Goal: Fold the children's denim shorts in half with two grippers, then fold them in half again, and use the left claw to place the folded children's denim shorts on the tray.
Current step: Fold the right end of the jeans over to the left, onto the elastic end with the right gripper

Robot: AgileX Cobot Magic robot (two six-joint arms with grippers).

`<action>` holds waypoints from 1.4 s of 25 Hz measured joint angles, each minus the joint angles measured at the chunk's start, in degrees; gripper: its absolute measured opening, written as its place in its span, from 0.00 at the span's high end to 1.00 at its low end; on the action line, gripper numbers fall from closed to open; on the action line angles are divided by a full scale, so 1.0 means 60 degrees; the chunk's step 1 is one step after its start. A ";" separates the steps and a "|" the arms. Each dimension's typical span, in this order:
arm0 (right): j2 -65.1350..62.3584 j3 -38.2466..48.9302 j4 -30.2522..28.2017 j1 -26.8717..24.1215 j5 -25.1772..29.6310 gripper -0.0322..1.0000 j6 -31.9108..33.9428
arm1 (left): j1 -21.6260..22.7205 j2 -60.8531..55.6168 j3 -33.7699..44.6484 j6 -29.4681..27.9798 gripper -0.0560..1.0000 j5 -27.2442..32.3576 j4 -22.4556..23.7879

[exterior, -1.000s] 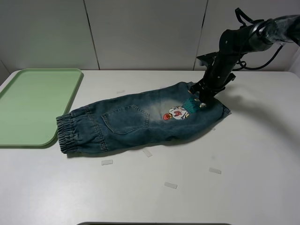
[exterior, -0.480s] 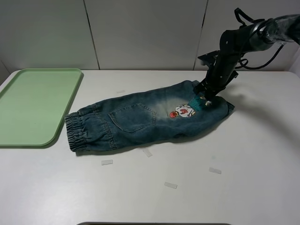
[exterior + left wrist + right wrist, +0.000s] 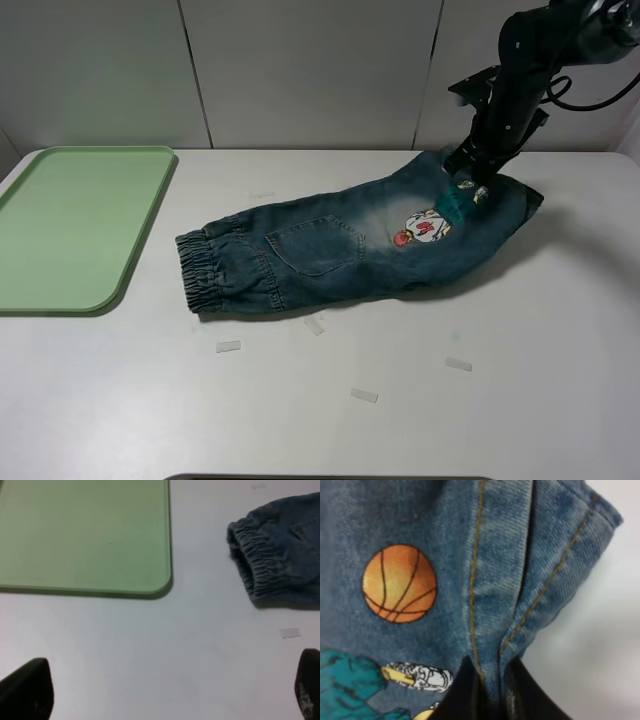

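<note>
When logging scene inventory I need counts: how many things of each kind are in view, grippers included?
shorts: 1
tray: 1
pale strips: 5
grippers: 2, the left gripper and the right gripper
Total: 9

My table (image 3: 530, 410) is matt white and fills nearly all I see from above; its near edge ends in a thin dark sliver. Right behind the table's far edge stands a pale grey panelled wall (image 3: 300, 70), split by thin dark seams (image 3: 196, 75) that lean slightly off vertical. On the table's near half lie a few small whitish strips (image 3: 229, 347), flat and well apart from each other. The light on the table is soft and even, with only faint, blurred shadows toward its right side
</note>
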 joint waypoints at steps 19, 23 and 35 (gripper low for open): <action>-0.1767 0.0000 -0.1417 -0.1164 0.0965 0.94 0.0064 | 0.0000 0.0000 0.0000 0.0000 0.04 0.0000 0.0000; -0.2033 -0.0013 -0.1499 -0.1431 0.1157 0.94 0.0064 | 0.0000 0.0000 0.0000 0.0000 0.04 0.0000 0.0000; -0.2252 -0.0053 -0.1691 -0.1146 0.1689 0.94 0.0177 | 0.0000 0.0000 0.0000 0.0011 0.04 0.0000 0.0000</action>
